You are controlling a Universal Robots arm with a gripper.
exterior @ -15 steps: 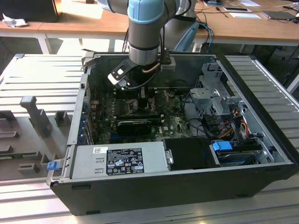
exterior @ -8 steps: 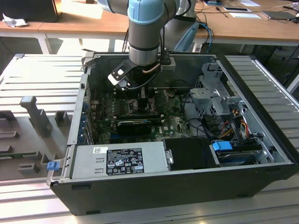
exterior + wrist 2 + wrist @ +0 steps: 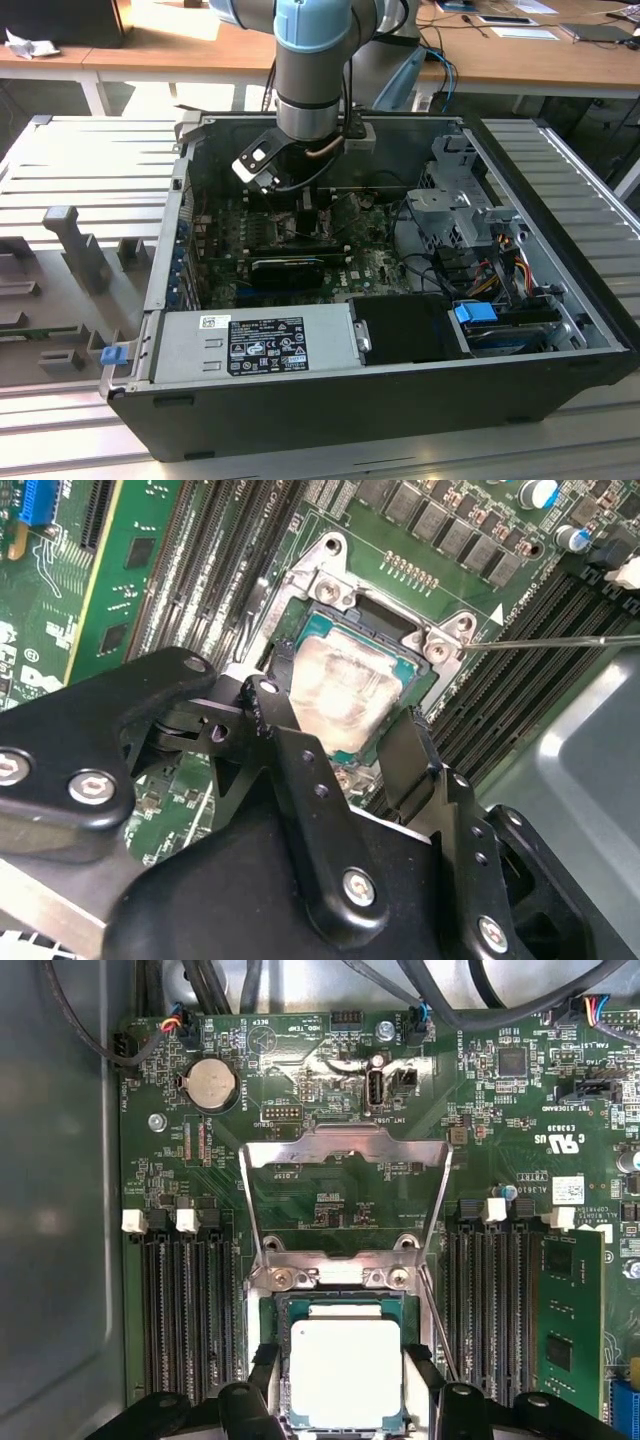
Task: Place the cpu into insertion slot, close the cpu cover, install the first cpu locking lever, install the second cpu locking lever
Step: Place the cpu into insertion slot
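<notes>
Fingers [image 3: 265, 1365] of the gripper [image 3: 340, 720] are open around the cpu [image 3: 345, 1370], one black pad beside each of two opposite edges, so the silvery chip lies squarely between them. It sits flat inside the insertion slot [image 3: 345, 1302], its teal border level with the dark socket frame in both wrist views. Beyond the socket's hinge edge the cpu cover [image 3: 345, 1147] stands open, and its square window shows the bare green motherboard [image 3: 480, 1110] behind. A thin locking lever [image 3: 560, 641] sticks out from one socket corner, apart from the cover. Rows of black memory slots [image 3: 185, 1310] flank the socket on two sides, and a coin cell [image 3: 211, 1084] lies past the cover. In the exterior view the arm [image 3: 310, 80] reaches down from the upper middle of the frame into the open computer case [image 3: 350, 420].
</notes>
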